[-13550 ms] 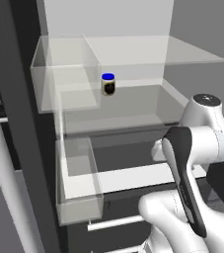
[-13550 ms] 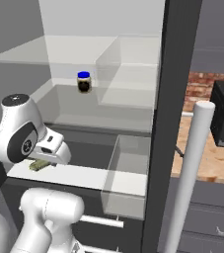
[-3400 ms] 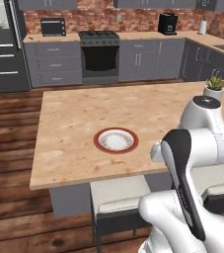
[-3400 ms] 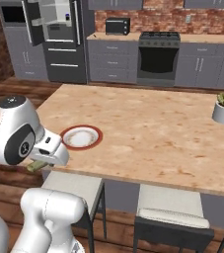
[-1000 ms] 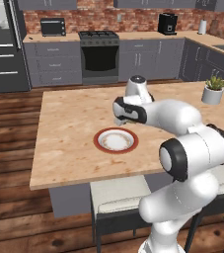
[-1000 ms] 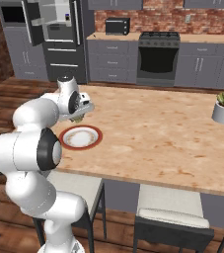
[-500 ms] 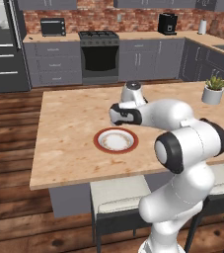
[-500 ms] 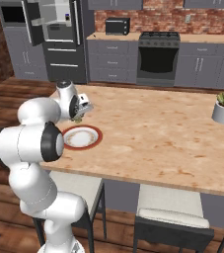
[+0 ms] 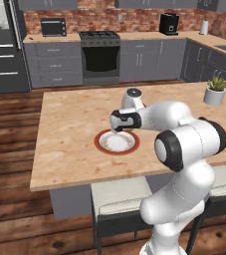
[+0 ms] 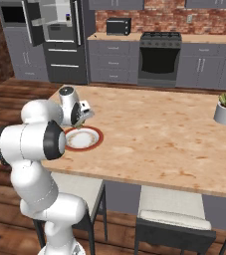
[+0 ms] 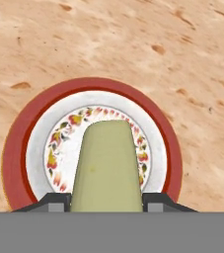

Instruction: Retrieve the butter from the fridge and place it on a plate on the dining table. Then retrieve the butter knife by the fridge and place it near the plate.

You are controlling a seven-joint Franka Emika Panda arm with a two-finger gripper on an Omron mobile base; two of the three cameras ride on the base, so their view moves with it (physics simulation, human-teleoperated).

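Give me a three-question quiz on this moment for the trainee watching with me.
1. True or false: the claw is shut on the butter.
2. The butter hangs above which thing? A) the stove B) the plate C) the potted plant
3. What surface does the plate rest on?

Key: 1 true. 2 B. 3 the dining table.

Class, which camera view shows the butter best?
The hand view: the butter fills the centre, clamped between the fingertips over the plate. In the right base view it is a tiny sliver; in the left base view it can't be made out.
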